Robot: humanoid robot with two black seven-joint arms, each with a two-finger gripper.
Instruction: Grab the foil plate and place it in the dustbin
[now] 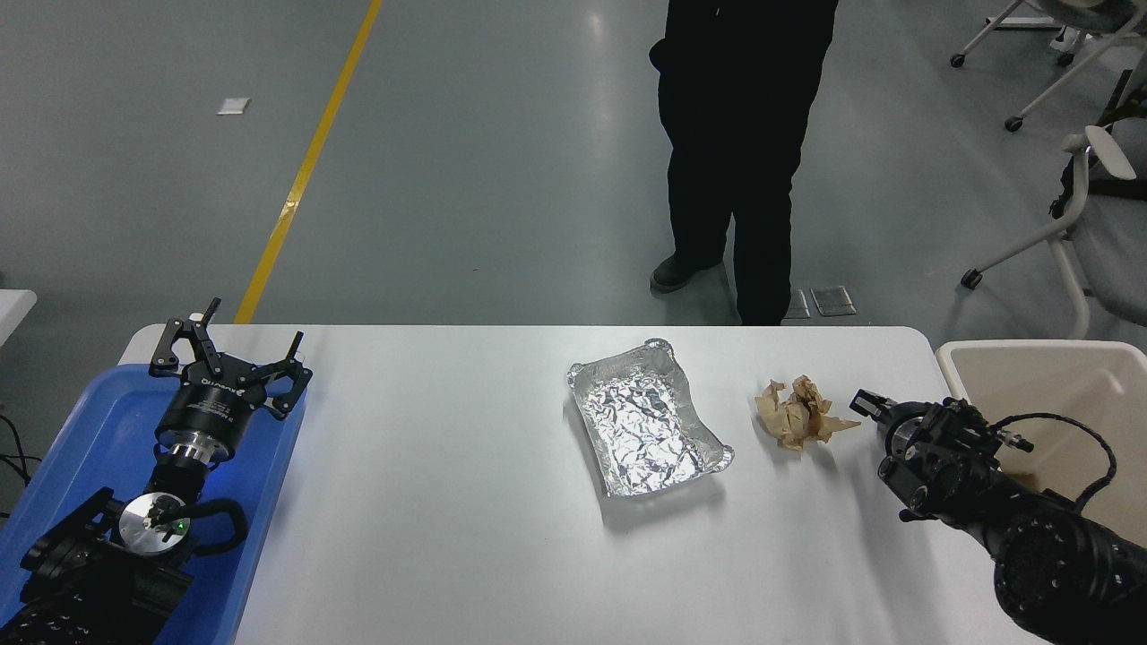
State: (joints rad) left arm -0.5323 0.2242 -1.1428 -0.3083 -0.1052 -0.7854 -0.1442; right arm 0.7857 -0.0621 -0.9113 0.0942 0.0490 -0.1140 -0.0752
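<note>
- Foil plate [647,424] looks light, thin, easily crushed; I'd pinch its rolled rim gently.
- My right claw [867,402]: spread or pressed together, I cannot tell.
- Dustbin [1030,354] sits just beside.

A shiny, crinkled foil plate [647,423] lies flat mid-table before me, well apart from the cream dustbin [1039,372] at my right.

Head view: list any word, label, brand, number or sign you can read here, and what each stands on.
Left gripper: white lettering across its black body, upside down from this camera and too small to read.
Foil plate, brown paper wad, dustbin, blue tray, table: no print visible.
Right gripper: no marking visible.
Person in dark clothes: no print visible.
</note>
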